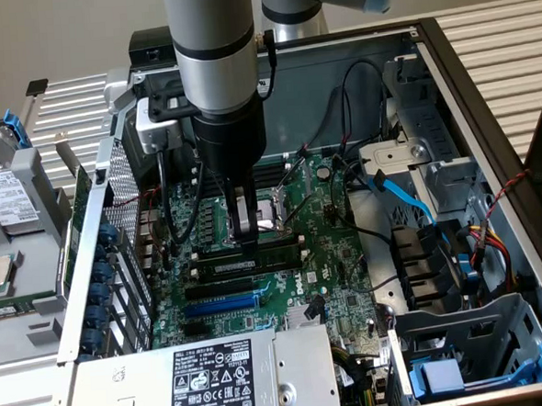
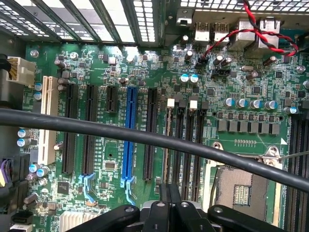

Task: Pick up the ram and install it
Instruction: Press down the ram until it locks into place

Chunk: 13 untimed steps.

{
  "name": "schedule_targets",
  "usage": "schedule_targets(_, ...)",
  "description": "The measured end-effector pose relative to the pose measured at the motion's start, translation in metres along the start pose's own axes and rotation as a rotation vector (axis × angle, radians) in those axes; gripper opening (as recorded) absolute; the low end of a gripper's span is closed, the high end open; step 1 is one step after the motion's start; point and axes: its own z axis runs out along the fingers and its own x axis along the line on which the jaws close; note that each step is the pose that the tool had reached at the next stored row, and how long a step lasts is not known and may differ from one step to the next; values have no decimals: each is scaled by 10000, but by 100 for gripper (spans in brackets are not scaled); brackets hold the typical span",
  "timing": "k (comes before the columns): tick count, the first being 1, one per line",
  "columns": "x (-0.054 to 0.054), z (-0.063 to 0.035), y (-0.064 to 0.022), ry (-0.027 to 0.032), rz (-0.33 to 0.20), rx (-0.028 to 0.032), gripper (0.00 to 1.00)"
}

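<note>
An open computer case (image 1: 485, 98) holds a green motherboard (image 1: 325, 250). The robot arm's gripper (image 1: 247, 246) reaches down just beside the silver CPU socket (image 1: 264, 211), its fingers pressed together on the top edge of the ram (image 1: 272, 255), a dark-green stick standing on edge in a memory slot next to that socket. A blue expansion slot (image 1: 220, 306) lies near the ram, on the far side from the socket. In the wrist view, a black cable (image 2: 96, 126) crosses above the blue slot (image 2: 129, 131).
</note>
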Motion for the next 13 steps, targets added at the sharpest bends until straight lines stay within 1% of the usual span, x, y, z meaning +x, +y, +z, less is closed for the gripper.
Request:
schedule_targets(6,6,0,5,-88,-1,2,11)
schedule_targets(13,16,1,11,-116,-1,3,11)
